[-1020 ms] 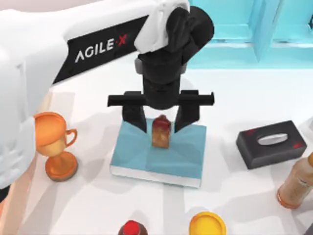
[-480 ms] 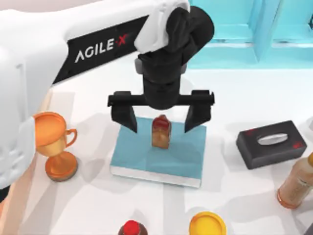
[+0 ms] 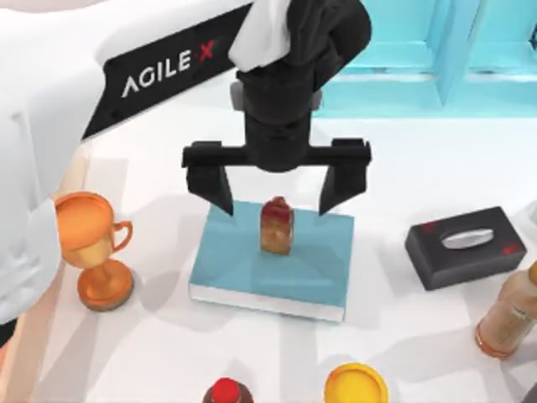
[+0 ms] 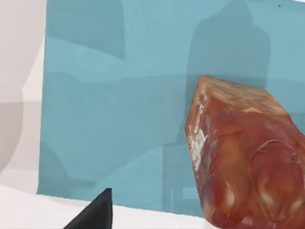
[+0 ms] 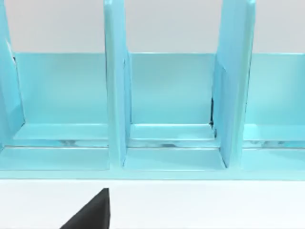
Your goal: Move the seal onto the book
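The seal (image 3: 277,225) stands upright on the book (image 3: 226,260) – near the middle of its blue cover, touching nothing else. The left tool (image 3: 277,191) hangs just above it with its two fingers spread wide (one on each side, both clear of the seal). The book lies flat on the white worktop (image 3: 419,336), between a gold trophy (image 3: 91,252) and a black tissue box (image 3: 466,247).
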Available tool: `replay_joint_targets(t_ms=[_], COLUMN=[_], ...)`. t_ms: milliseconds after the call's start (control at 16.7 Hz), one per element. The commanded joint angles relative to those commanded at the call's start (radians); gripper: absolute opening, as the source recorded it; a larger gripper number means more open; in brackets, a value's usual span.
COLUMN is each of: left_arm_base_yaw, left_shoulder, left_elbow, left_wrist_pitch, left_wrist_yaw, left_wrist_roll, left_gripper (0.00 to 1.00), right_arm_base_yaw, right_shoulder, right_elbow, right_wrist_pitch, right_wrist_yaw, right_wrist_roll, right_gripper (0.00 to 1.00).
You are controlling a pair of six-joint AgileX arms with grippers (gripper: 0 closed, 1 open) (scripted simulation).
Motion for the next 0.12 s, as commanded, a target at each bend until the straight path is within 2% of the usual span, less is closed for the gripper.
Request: replay_joint_targets(t_ms=[120], left_arm_base_yaw=[0.000], left_shoulder=[-0.001], left_elbow=[0.024], left_wrist_pitch=[-0.025], left_wrist_yaw=[0.000], left_wrist_roll=[0.000], left_gripper=[1.00], right_arm_base_yaw=[0.000], right_shoulder=[0.000], right_elbow=[0.000], right_wrist_pitch=[0.000], right_wrist_yaw=[0.000], right_wrist_roll=[0.000], right_gripper=[1.00])
